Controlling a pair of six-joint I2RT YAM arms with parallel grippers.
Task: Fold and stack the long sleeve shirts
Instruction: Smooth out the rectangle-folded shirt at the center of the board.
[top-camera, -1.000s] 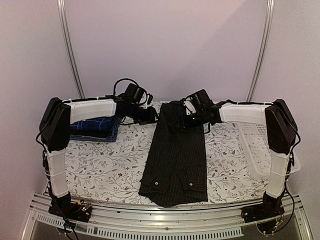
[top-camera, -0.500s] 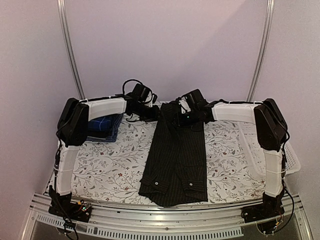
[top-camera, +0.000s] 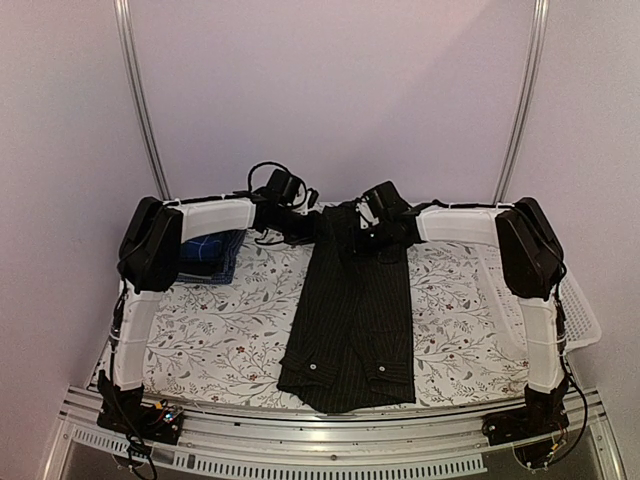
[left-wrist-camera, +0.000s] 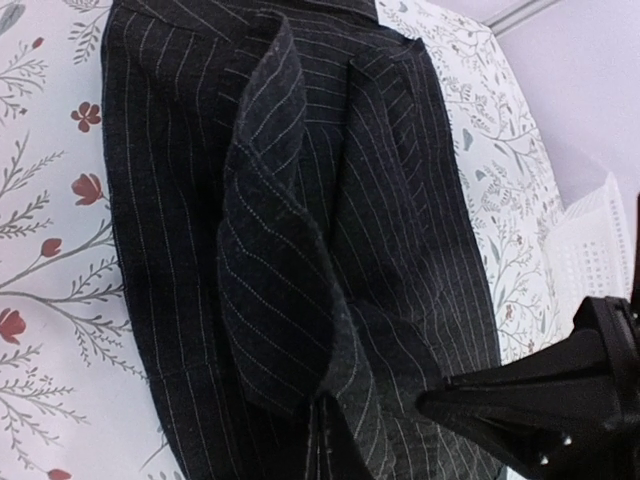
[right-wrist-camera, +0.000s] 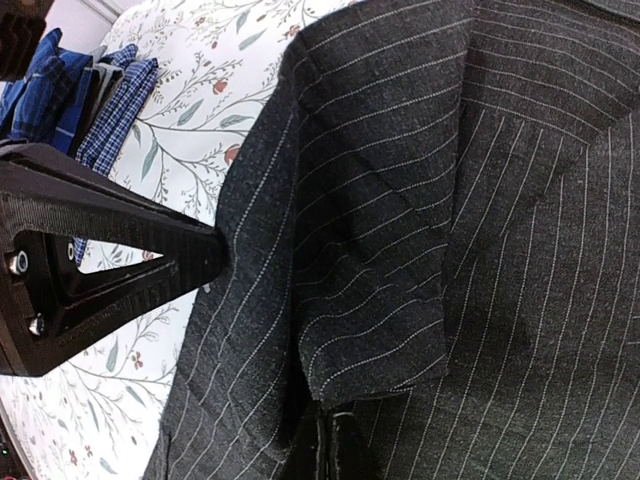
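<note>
Status: black pinstripe shirt (top-camera: 352, 320) lies as a long narrow strip down the middle of the counter (top-camera: 220, 340). It runs from the far edge to the near edge, with the buttoned cuffs at the near end.

Both arms are at the far (collar) end:
- Left end effector (top-camera: 305, 228) is on the strip's left far corner. Its wrist view shows the tips (left-wrist-camera: 322, 440) clamped on a raised ridge of pinstripe cloth.
- Right end effector (top-camera: 365, 235) is near the middle of the strip's far part, tips (right-wrist-camera: 325, 450) likewise pinched tight on a folded flap of the same shirt.
- The 2 sit close together, each visible in the other's wrist view. I can't tell whether they touch.

Blue plaid shirt (top-camera: 205, 245) tops a folded stack at the far left corner, well apart from the strip. White mesh basket (top-camera: 520, 290) sits at the right edge.

My read on the step: the cloth at the far end is still being arranged and the crosswise fold has not begun.

Next move, as I judge it:
- Open both grippers and let go of the cloth.
- Leave the far end in place and move the right gripper off to the right.

Uneven lift would likely skew the fold. The pinches look shallow, so slippage is possible. The folded shirt then goes onto the stack.
</note>
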